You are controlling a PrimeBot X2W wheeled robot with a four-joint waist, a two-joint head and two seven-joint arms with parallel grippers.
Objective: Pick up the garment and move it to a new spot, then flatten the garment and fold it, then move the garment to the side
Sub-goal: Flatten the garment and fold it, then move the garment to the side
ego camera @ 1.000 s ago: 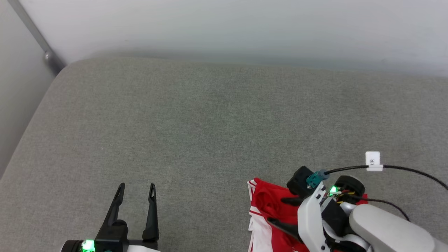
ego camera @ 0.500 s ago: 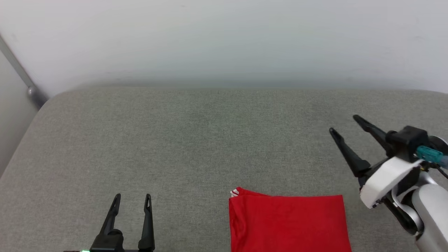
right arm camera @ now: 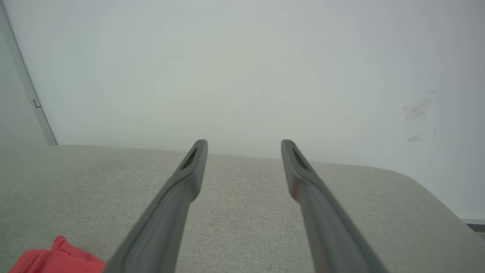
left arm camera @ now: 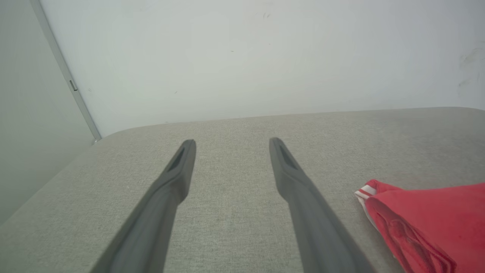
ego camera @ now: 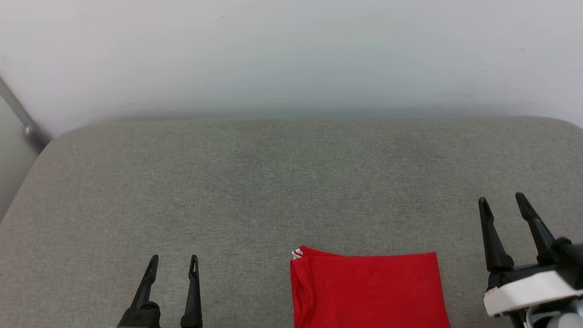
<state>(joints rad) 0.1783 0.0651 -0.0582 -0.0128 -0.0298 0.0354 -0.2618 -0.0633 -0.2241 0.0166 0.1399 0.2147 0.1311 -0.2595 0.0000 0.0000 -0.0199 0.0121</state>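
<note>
The garment (ego camera: 369,291) lies folded into a flat red rectangle at the near edge of the grey cushion, a bit of white striped trim showing at its far left corner. It also shows at the lower right of the left wrist view as the garment (left arm camera: 428,223), and at the lower left of the right wrist view as the garment (right arm camera: 57,259). My left gripper (ego camera: 173,262) stands open to the garment's left, nothing between its fingers. To the garment's right, my right gripper (ego camera: 501,202) is open and empty, clear of the cloth.
The grey cushioned surface (ego camera: 273,182) stretches wide behind the garment, with rounded far corners. A pale wall (ego camera: 291,54) rises right behind it. A grey metal strip (ego camera: 20,114) runs down the wall at the far left.
My right gripper let go of the garment, rose off it and swung out to the right, fingers now pointing away. The garment lies flat and folded. The head camera tilted up.
</note>
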